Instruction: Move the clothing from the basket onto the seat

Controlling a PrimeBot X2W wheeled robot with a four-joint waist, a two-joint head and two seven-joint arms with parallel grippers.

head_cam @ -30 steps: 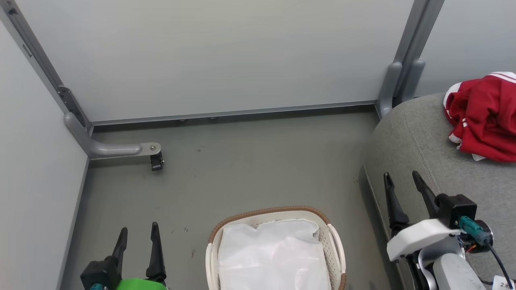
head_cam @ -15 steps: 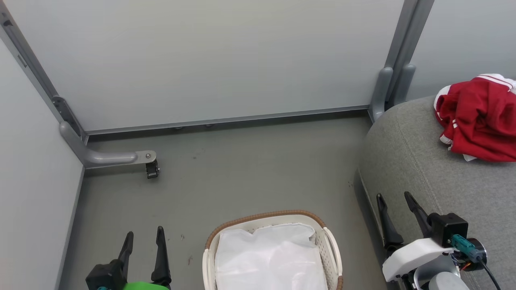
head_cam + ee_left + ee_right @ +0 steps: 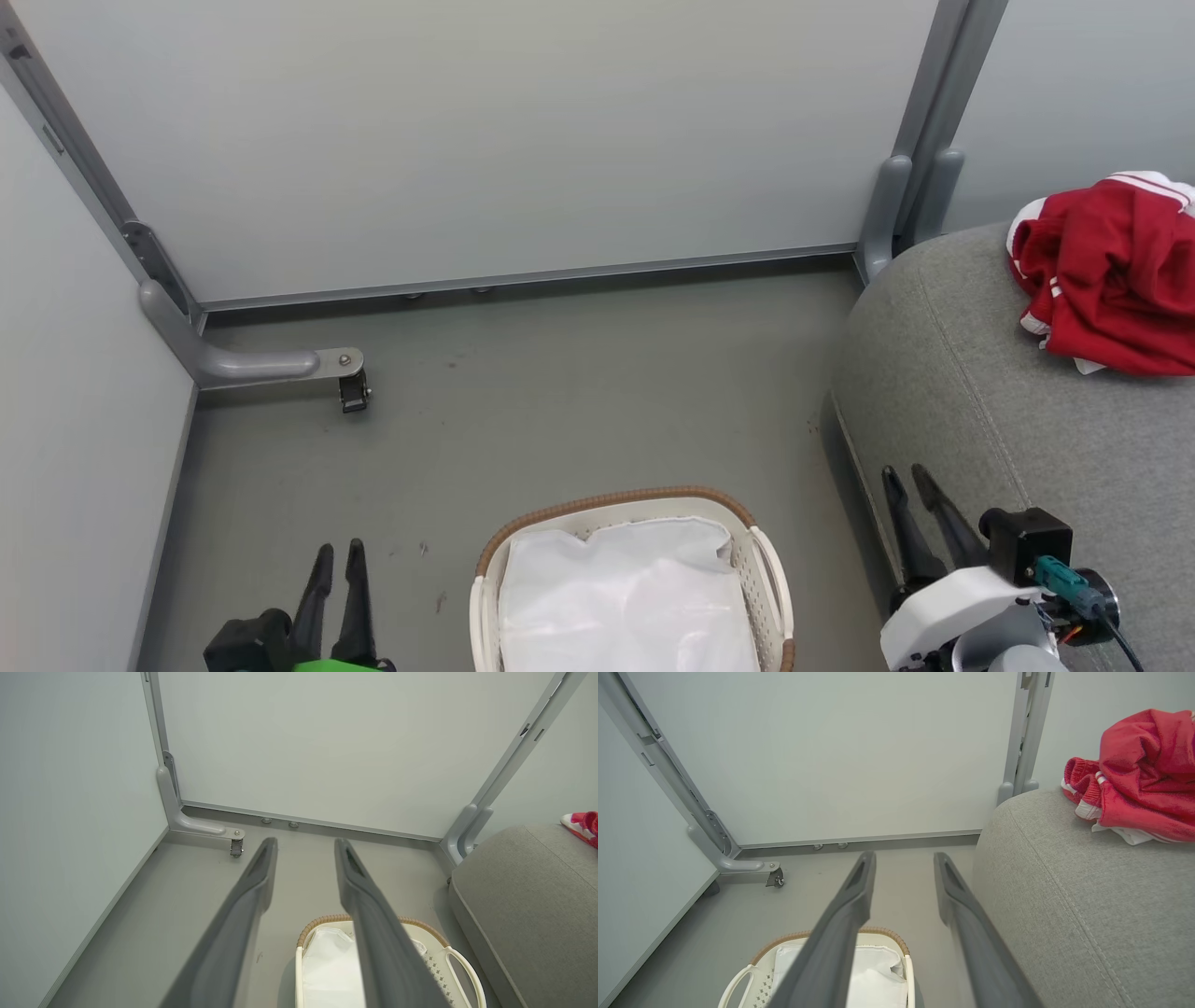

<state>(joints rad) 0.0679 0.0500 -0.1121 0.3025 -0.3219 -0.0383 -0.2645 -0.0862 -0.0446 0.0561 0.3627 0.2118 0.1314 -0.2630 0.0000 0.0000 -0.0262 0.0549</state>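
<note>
Left fingers (image 3: 356, 607), right fingers (image 3: 910, 541) drew closer — clothing (image 3: 1111, 271) (red) on seat (image 3: 1008, 392).

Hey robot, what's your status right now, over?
Left tool and right tool open, holding nothing. Clothing heaped on seat. Basket holds just its white liner. Nothing in the way, over.

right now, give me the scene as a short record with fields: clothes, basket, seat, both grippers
clothes: red and white pile lying on the seat, far right
basket: on the floor, white liner inside, no red fabric visible in it
seat: grey cushion, right of the basket
left gripper: open, empty, left of the basket
right gripper: open, empty, by the seat's left edge
</note>
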